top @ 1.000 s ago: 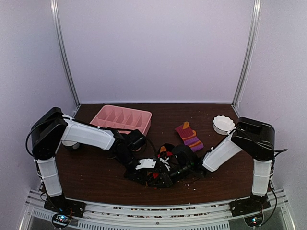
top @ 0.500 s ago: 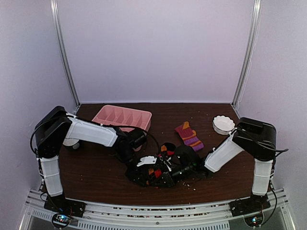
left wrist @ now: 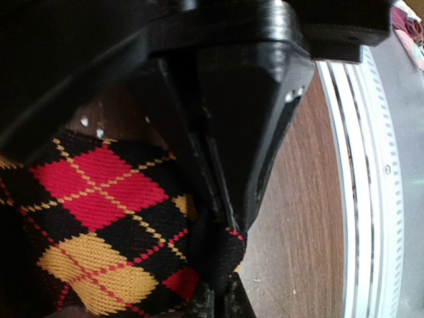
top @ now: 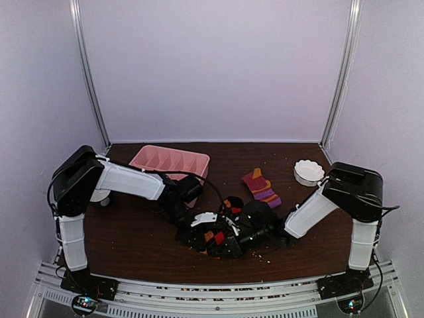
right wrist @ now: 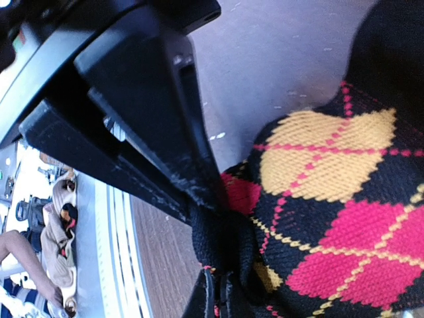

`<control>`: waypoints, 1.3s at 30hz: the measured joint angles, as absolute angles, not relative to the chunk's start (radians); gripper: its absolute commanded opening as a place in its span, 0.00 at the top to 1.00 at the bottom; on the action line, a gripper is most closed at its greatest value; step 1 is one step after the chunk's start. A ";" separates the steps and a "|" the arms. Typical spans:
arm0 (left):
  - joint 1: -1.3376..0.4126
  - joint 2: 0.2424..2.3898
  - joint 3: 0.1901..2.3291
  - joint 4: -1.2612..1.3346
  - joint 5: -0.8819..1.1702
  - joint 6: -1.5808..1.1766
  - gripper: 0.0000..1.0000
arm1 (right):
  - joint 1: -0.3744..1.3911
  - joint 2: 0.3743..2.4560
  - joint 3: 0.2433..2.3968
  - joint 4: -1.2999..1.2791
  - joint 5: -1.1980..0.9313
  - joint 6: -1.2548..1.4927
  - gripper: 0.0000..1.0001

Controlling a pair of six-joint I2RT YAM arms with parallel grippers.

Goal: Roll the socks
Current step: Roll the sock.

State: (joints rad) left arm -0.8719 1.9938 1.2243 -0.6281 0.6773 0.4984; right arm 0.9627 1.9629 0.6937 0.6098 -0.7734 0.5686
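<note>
Top external: my left gripper (top: 199,233) and right gripper (top: 233,240) meet on the argyle sock (top: 216,237); the striped sock (top: 261,187) lies beyond my right gripper, apart. Left wrist: my fingers (left wrist: 245,132) pinch the argyle sock's edge. Right wrist: fingers (right wrist: 152,112) clamped on its bunched fabric.

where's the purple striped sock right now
Top view: the striped sock lies right of centre, between the pink tray and the white bowl.

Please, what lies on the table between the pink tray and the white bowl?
In the top view, a striped sock lies there, nearer the white bowl than the pink tray.
</note>
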 measured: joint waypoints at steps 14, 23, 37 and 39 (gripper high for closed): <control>-0.888 2.069 1.338 -0.693 0.625 0.455 1.00 | 0.974 1.893 0.494 0.898 -0.620 0.707 0.73; -0.872 2.085 1.376 -0.762 0.607 0.397 1.00 | 1.011 1.792 0.375 0.921 -0.511 0.665 0.68; -0.860 2.100 1.399 -0.818 0.617 0.389 1.00 | 1.182 1.349 0.382 0.336 0.303 0.522 0.00; -0.860 2.107 1.411 -0.833 0.618 0.389 1.00 | 1.169 1.289 0.373 0.268 0.471 0.545 0.01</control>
